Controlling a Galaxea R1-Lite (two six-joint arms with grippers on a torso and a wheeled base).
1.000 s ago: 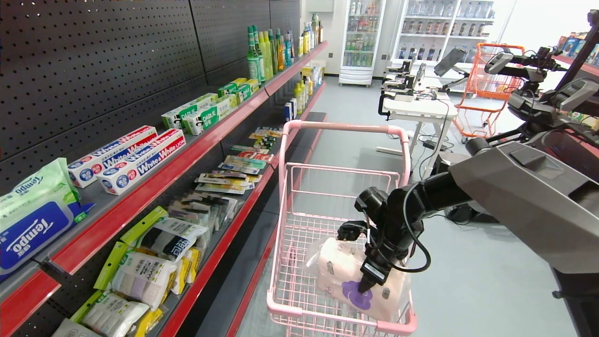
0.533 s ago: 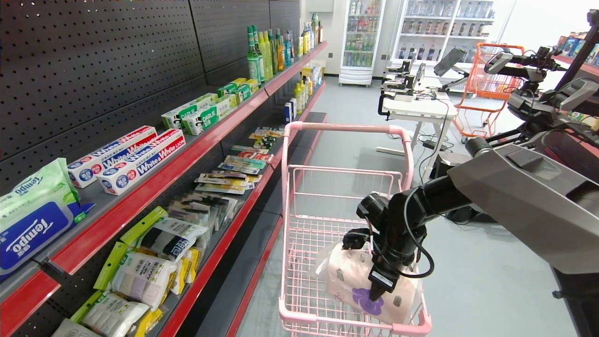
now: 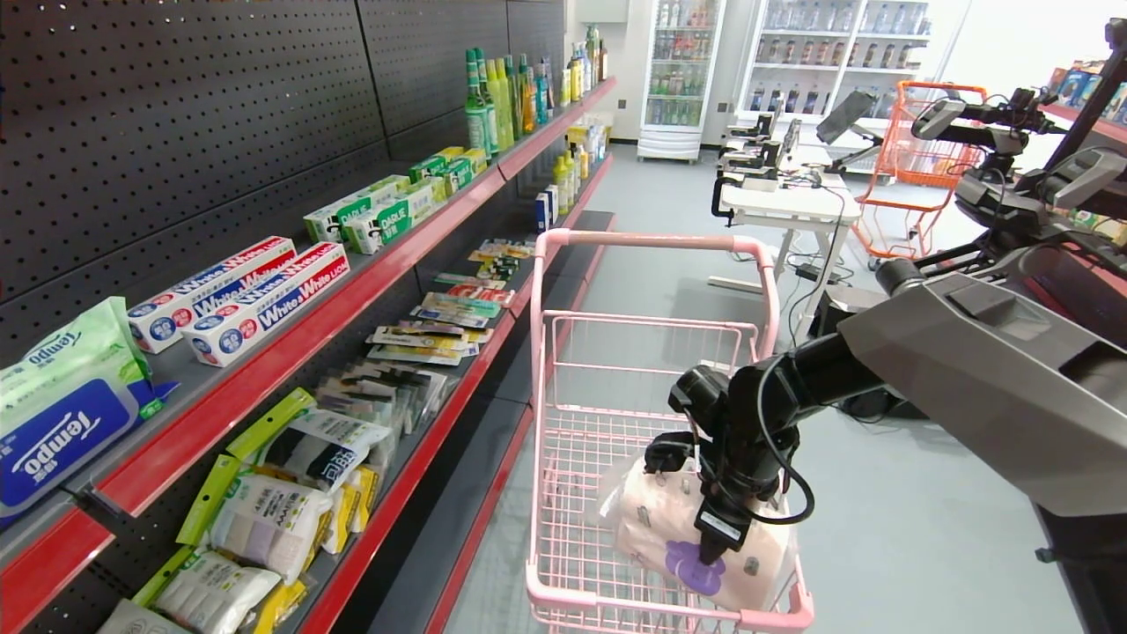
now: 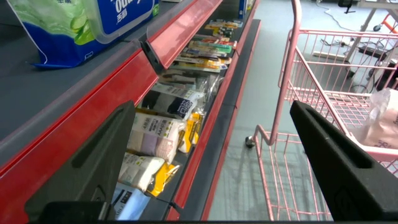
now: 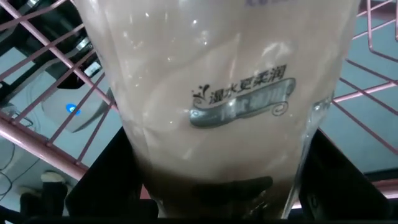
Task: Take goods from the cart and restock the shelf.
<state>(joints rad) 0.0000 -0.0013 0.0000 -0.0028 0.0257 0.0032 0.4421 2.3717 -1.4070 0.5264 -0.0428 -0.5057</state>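
Inside the cart (image 3: 653, 239) — right tool (image 3: 710, 555) wide, snug around tissue pack (image 3: 648, 527)

Up close to the right wrist camera, the tissue pack (image 5: 236, 93) runs off the edge at 12 o'clock, and its print is smeared. In the head view the wipes pack (image 3: 53, 414) is cut off at 9 o'clock, the pink cart (image 3: 651, 238) drops away at 6 o'clock, and the far bottles (image 3: 493, 97) are too small to tell apart.
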